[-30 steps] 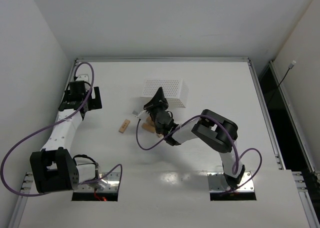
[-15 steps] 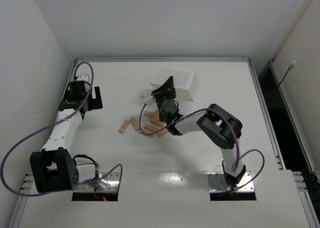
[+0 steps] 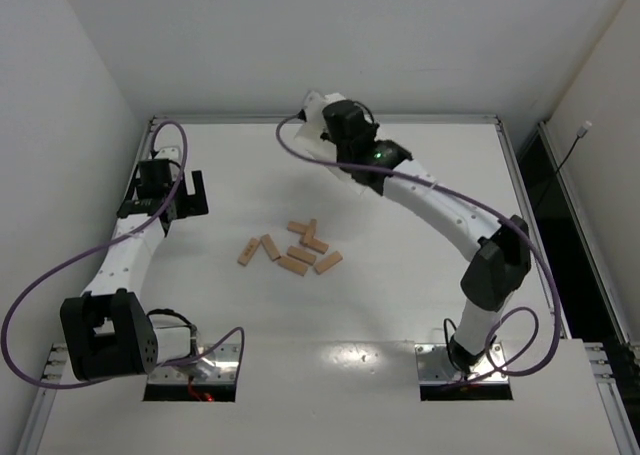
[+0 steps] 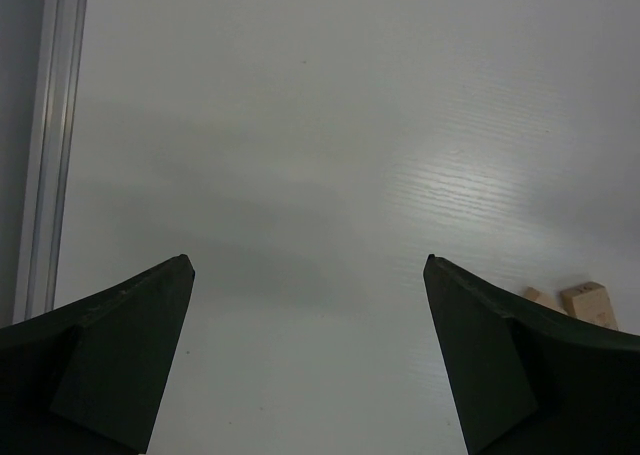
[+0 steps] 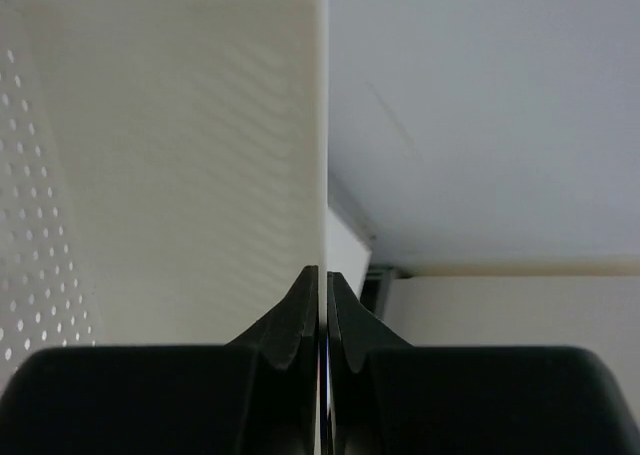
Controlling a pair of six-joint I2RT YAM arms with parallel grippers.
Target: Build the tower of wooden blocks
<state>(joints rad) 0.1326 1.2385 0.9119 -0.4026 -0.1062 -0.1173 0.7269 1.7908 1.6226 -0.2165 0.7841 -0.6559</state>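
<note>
Several wood blocks (image 3: 300, 247) lie flat in a loose scatter at the middle of the table; no tower is in view. Two of their ends (image 4: 585, 303) show at the lower right of the left wrist view. My left gripper (image 3: 190, 197) (image 4: 308, 265) hovers open over bare table at the left, well apart from the blocks. My right gripper (image 3: 335, 125) (image 5: 322, 272) is raised near the table's back edge. It is shut on the thin wall of the white perforated bin (image 3: 318, 145) (image 5: 160, 155), which hangs tilted in the air.
A metal rail (image 3: 320, 119) runs along the table's back edge just beyond the raised bin, and another rail (image 4: 50, 135) lines the left side. White walls close in the back and both sides.
My right arm has lifted the white bin and swung it up to the back edge. The blocks now lie spilled across the table. The left arm has not moved.
</note>
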